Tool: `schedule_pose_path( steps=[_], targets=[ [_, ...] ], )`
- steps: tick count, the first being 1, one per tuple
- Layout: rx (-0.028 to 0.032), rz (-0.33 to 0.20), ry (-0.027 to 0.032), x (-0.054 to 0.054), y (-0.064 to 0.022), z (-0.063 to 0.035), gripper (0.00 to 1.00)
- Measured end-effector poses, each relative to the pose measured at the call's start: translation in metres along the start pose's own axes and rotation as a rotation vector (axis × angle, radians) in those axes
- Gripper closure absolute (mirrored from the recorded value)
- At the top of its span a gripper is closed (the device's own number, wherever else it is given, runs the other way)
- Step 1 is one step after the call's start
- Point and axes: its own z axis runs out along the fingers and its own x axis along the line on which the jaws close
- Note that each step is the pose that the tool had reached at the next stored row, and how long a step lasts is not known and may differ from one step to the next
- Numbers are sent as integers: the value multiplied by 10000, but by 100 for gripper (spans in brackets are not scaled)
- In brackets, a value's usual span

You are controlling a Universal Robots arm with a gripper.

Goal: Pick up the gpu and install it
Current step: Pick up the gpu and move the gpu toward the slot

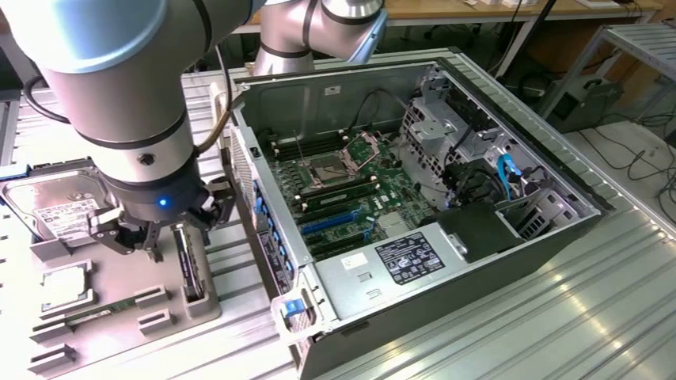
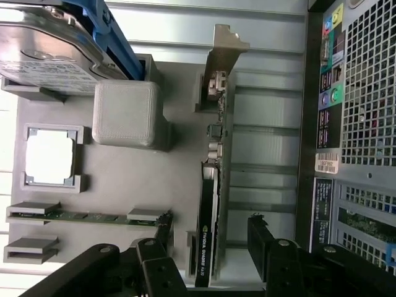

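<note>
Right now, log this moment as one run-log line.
fingers: open, above green circuit-board gpu | gpu: on edge in grey tray, not held | black computer case: side open

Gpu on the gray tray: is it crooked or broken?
Nothing stands out. The gpu stands on edge in its slot on the tray, straight and whole as far as shows. The gripper is open above it, not holding it.

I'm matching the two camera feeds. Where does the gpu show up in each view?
Exterior view: the gpu stands on edge in the gray tray, at the exterior view's lower left, beside the computer case.
Wrist view: the gpu stands on edge between the hard drive and the computer case.
Shared landmark: the hard drive.
</note>
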Motion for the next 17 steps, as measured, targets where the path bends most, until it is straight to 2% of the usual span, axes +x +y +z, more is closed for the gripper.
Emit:
schedule_pose_path(
  steps=[6,7,8,10,17],
  targets=[
    [32,43,25,-11,19,63,40],
    [82,42,28,-11,38,73,40],
    [88,41,23,-12,39,79,40],
    [149,48,21,-12,40,88,40],
    [156,49,-5,-14,64,122,40]
  ],
)
